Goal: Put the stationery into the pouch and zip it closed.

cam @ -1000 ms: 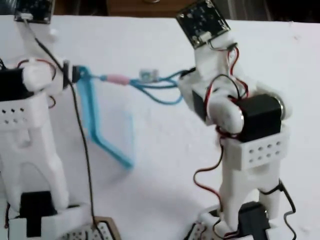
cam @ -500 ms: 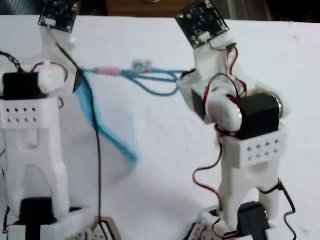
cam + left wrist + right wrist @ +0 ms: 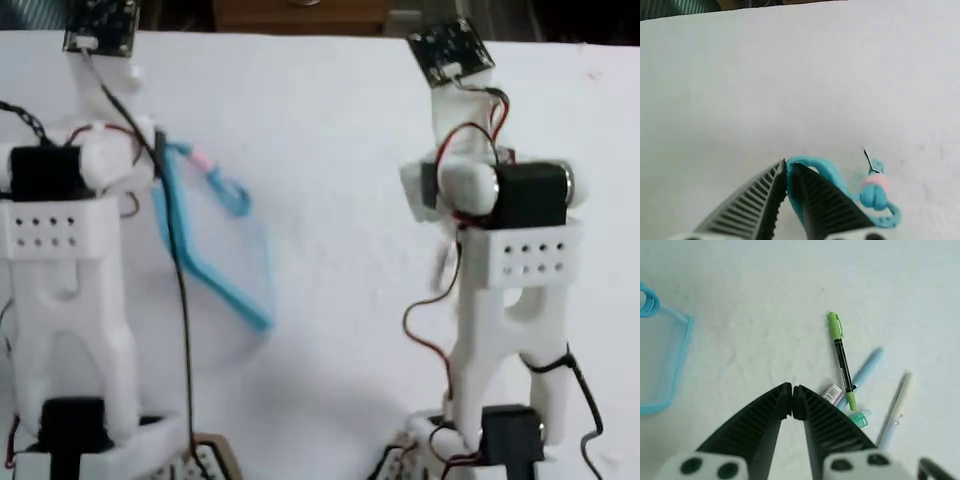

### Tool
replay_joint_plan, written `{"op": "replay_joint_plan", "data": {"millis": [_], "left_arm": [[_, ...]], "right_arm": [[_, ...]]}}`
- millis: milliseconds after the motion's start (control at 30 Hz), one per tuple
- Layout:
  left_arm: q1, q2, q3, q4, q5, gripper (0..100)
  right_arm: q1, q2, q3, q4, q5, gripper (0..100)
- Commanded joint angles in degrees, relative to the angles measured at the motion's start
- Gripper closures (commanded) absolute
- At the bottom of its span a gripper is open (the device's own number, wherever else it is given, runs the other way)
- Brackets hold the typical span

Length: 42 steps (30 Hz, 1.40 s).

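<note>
The clear pouch (image 3: 225, 262) with blue edging lies on the white table beside the left arm. My left gripper (image 3: 160, 157) is shut on its blue top edge (image 3: 812, 163). The blue zip cord with a pink bead (image 3: 875, 184) lies loose close to it. My right gripper (image 3: 792, 390) is shut with nothing in it, held above the table between the pouch (image 3: 662, 365) and the stationery. That stationery is a green pen (image 3: 841, 360), a blue pen (image 3: 867, 369), a cream pen (image 3: 896, 407), a small eraser (image 3: 832, 393) and a teal piece (image 3: 858, 418). The right arm (image 3: 505, 200) covers them in the high view.
The white table (image 3: 330, 110) runs to a dark edge at the back. Both arm bases stand at the near edge with loose cables. Open table surface lies between the two arms.
The right arm has let go of the blue cord and drawn back to the right. The cord, stretched between the arms before, has dropped back beside the pouch. The left arm shifted slightly.
</note>
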Motion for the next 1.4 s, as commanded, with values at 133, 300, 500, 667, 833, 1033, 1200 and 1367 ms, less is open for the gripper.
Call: {"op": "replay_joint_plan", "data": {"millis": [133, 300, 500, 667, 833, 1033, 1200, 1367], "left_arm": [[4.8, 1.5, -3.0, 0.4, 3.9, 98], [4.7, 1.5, -4.6, 0.4, 3.9, 98], [4.8, 1.5, -4.4, 0.4, 3.9, 98], [4.8, 1.5, -4.5, 0.4, 3.9, 98], [4.9, 1.5, -4.6, 0.4, 3.9, 98], [4.9, 1.5, -4.7, 0.4, 3.9, 98], [4.9, 1.5, -4.7, 0.4, 3.9, 98], [4.9, 1.5, -4.7, 0.4, 3.9, 98]], "right_arm": [[-1.1, -3.3, 0.6, 1.0, 0.5, 82.6], [-7.2, -12.4, 16.5, 0.8, 17.0, 80.7], [-9.6, -26.4, 45.9, -21.8, 10.6, 80.5], [-18.9, -35.0, 71.4, -52.6, 0.0, 80.4], [-29.3, -37.8, 87.1, -80.9, -4.4, 80.7], [-31.9, -29.8, 87.3, -92.8, -11.8, 80.6], [-31.5, -17.3, 82.3, -100.2, -12.9, 80.5], [-30.6, -5.1, 74.9, -101.0, -13.3, 80.5]]}}
